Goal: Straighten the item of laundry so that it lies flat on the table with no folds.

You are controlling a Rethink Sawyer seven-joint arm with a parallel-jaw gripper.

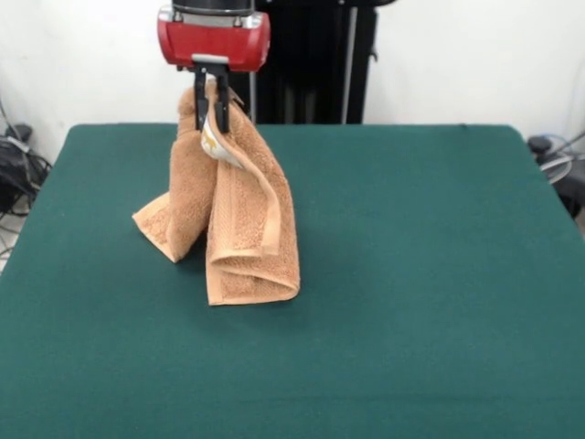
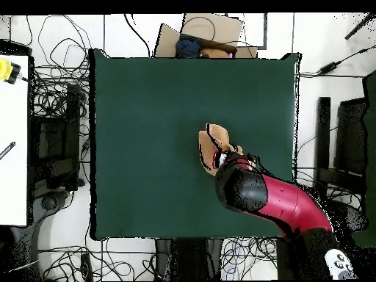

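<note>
a: front view, near to far. what's there?

b: near part of the table point(image 1: 411, 347) is bare green cloth. mid-table, left of centre, the towel point(image 1: 242, 229) hangs bunched from the gripper point(image 1: 211, 102). two lobes drape down: the bigger one folds under at the bottom and its lower end rests on the cloth, the smaller one to its left ends in a corner at about table level. can't tell if that corner touches.

a: fingers?

b: black fingers nearly closed, pinching the towel's top edge right by the white tag point(image 1: 218, 142). red gripper body sits just above.

a: anything in the way?

b: nothing on the table around the towel. behind it, the black pedestal point(image 1: 315, 59) at the far edge. cables point(image 1: 18, 169) off the table's left side, more at the right.

a: overhead?

b: the arm point(image 2: 275, 200) comes in from the bottom right and covers part of the towel point(image 2: 214, 145); the gripper itself is hidden under it. cardboard box point(image 2: 209, 33) beyond the far table edge point(image 2: 191, 53), cables all round the floor, a white bench point(image 2: 15, 139) at the left. fold detail isn't readable from above.
</note>
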